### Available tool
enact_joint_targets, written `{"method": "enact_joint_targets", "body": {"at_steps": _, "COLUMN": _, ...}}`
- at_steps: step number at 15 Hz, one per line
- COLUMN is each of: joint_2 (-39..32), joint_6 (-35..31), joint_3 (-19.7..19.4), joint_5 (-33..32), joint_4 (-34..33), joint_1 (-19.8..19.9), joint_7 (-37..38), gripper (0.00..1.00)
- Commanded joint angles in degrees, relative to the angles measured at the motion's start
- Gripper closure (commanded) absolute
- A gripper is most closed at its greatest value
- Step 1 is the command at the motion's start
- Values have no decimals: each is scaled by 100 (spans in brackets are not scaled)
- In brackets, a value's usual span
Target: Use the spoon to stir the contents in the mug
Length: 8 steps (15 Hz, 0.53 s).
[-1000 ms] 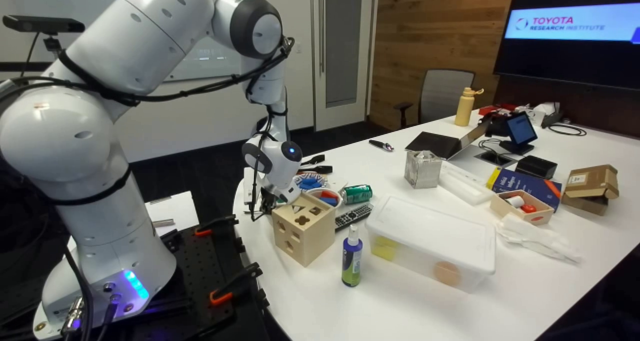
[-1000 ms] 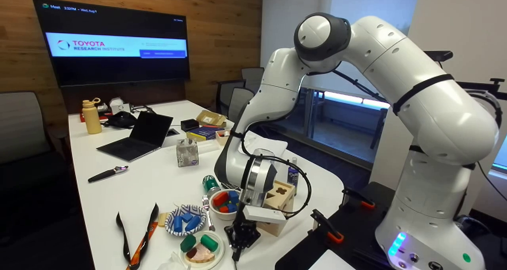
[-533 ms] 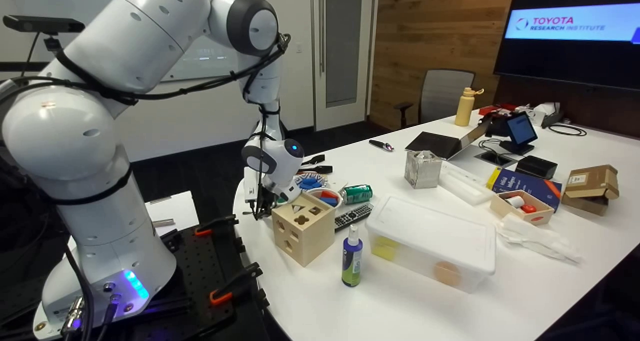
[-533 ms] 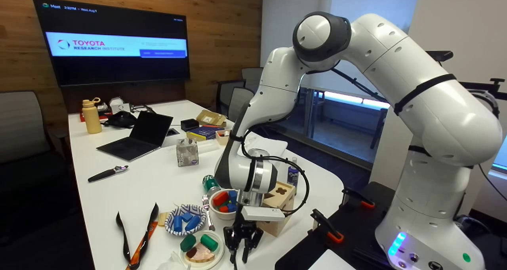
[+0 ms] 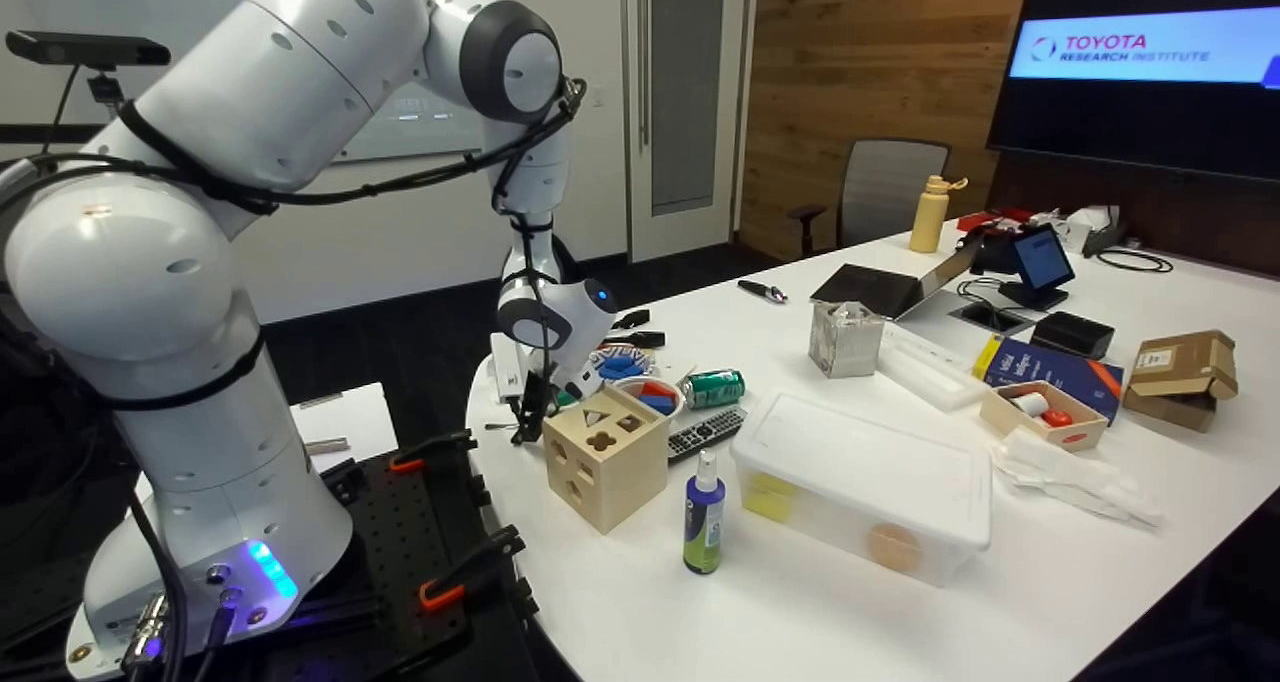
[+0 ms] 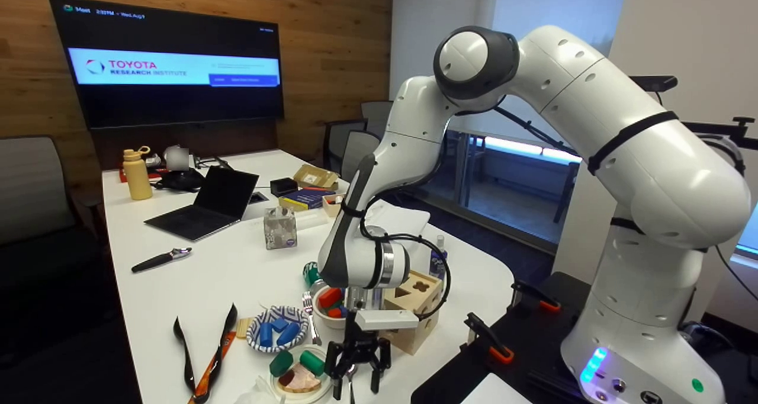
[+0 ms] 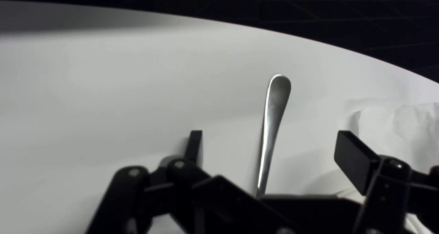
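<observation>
And straight to the metal spoon (image 7: 274, 114): lying flat on the worktop (image 5: 790, 602), near the wooden shape-sorter cube (image 5: 612, 467), with its handle pointing away from that cube. Hovering right above with the pincer (image 7: 274, 151) spread wide, one pad on each side of the handle, touching neither side, gripping nothing at all! Not at the stirring yet, then; seems lined up for the pick.

Now, the feel of it: should prove light, stiff and tough, but slick and slim, so apt to swivel in a loose pinch. Best taken squarely across the handle, toward the broad rounded end, to leave the scooping end free for the mug. Might skid off line if nudged by one pad first.

On to the containers! Just beside the cube: a white bowl (image 6: 327, 322), loaded with red and blue toy blocks (image 6: 330, 298). Farther out from the cube, a patterned bowl (image 6: 254, 322) with blue blocks (image 6: 288, 334). Near the cube too, a white plate (image 6: 305, 397), serving up green blocks (image 6: 312, 362) and a slice resembling meat (image 6: 300, 381). On the opposite side of the cube, a lidded see-through tub (image 5: 830, 524), showing something yellow (image 5: 767, 497) and something round and tan (image 5: 893, 547). Well apart from the cube, a small wooden box (image 5: 1022, 429) with a red item (image 5: 1057, 417) inside. No certain mug to be spotted; perhaps meaning that white bowl.
</observation>
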State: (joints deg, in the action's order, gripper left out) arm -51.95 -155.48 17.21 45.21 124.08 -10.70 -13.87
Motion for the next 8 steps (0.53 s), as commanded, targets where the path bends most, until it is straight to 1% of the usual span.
{"method": "enact_joint_targets", "body": {"at_steps": 1, "joint_2": -308, "joint_6": 535, "joint_3": -33, "joint_5": -677, "joint_4": -400, "joint_1": 145, "joint_7": 425, "gripper": 28}}
{"method": "enact_joint_targets", "body": {"at_steps": 5, "joint_2": -452, "joint_6": 841, "joint_3": -22, "joint_5": -1212, "joint_4": -601, "joint_1": 304, "joint_7": 785, "gripper": 59}}
{"method": "enact_joint_targets", "body": {"at_steps": 8, "joint_2": -510, "joint_6": 1031, "joint_3": -29, "joint_5": -1505, "joint_4": -723, "joint_1": 353, "joint_7": 1092, "gripper": 81}}
